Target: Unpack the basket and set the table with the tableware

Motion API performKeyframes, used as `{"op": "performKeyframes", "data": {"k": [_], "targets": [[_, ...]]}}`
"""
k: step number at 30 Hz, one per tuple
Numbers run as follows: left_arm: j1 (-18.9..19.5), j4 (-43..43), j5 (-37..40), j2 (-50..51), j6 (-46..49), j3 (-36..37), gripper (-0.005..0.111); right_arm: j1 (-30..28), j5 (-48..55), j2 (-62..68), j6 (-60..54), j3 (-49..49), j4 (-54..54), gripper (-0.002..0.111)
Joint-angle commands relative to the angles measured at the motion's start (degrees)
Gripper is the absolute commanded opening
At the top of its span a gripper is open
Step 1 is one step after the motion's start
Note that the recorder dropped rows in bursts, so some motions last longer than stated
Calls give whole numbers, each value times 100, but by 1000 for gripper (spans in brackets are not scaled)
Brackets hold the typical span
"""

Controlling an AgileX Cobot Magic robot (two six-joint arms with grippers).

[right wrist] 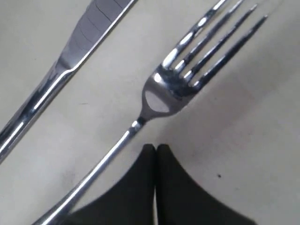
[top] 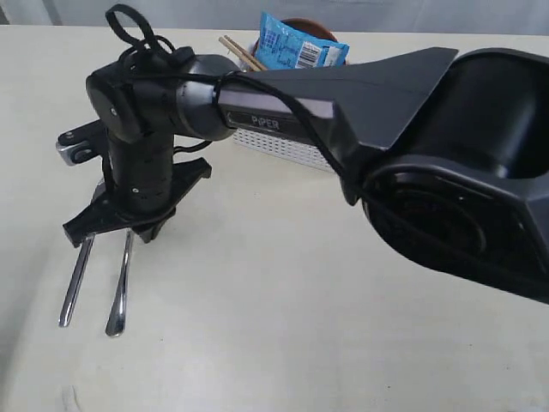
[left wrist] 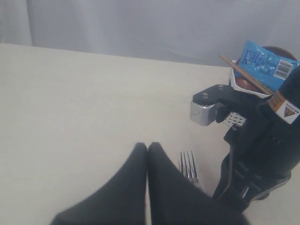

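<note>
A steel knife point(top: 75, 279) and fork point(top: 120, 292) lie side by side on the cream table point(top: 300, 326) at the left. My right gripper point(top: 144, 230) hangs straight above their upper ends. In the right wrist view this gripper point(right wrist: 156, 147) is shut and empty, its tips just beside the neck of the fork point(right wrist: 178, 79), with the knife point(right wrist: 70, 56) beyond. My left gripper point(left wrist: 147, 146) is shut and empty well up over the table, with the fork tines point(left wrist: 189, 166) just behind it. The white basket point(top: 274, 142) stands behind the right arm.
In the basket stand a blue snack packet point(top: 292, 43), wooden chopsticks point(top: 240, 53) and a brown plate point(top: 309, 26). The right arm's thick black body point(top: 446, 154) crosses the right half of the exterior view and hides most of the basket.
</note>
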Motion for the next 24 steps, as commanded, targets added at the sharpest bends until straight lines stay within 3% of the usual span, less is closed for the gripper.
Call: {"op": "performKeyframes", "data": {"k": [1,8,21,24], "targets": [[6,-20,-54,-21,3,16,0,-47,541,-491,-11,-18,-705,-1],[6,-20,-54,-21,3,16,0,-526,1000,-1435,-69,-18,-1415,-1],[6,-20,-54,-21,3,16,0,-2968,1330,-2222,-283,-5,-1530,-1],[6,-20,-54,-21,3,16,0,-3508,1330,-2210,-165,-5,-952,0]]}}
